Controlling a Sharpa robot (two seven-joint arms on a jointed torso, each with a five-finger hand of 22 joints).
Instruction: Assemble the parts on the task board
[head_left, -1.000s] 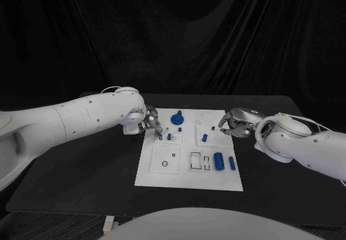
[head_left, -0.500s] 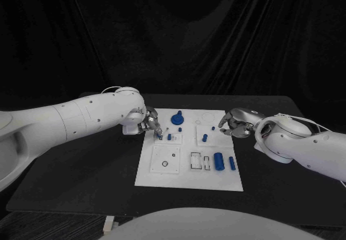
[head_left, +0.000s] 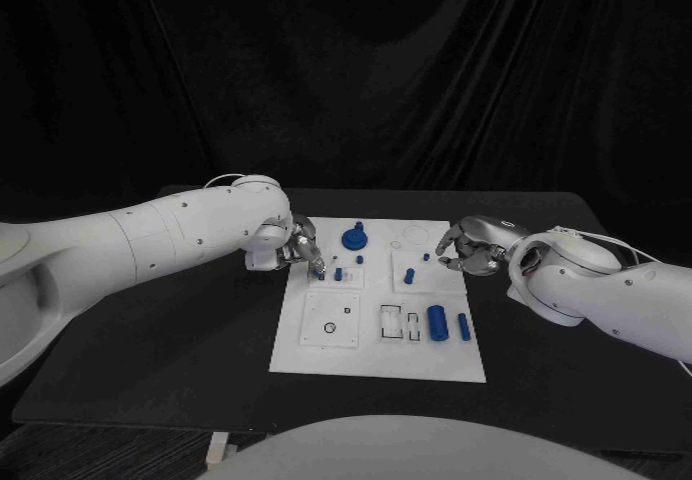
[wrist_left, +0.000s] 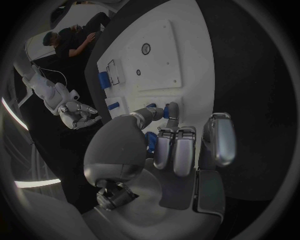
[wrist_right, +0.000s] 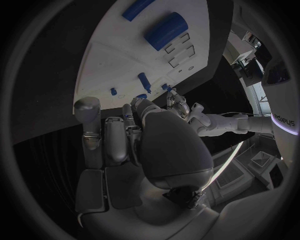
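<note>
The left hand (head_left: 302, 247) is easing very slightly toward the near edge of the task board (head_left: 378, 350), its fingertips (wrist_left: 170, 111) staying closed around a small blue peg (head_left: 319, 270) at the board's left side; the shift is barely perceptible.

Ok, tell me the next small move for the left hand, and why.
Probably ease the left hand straight down to seat the small blue peg it pinches. In the left wrist view the fingertips close on that peg over the task board, by other blue pieces; whether it is fully seated cannot be told. The right hand hovers at the board's edge.
</note>
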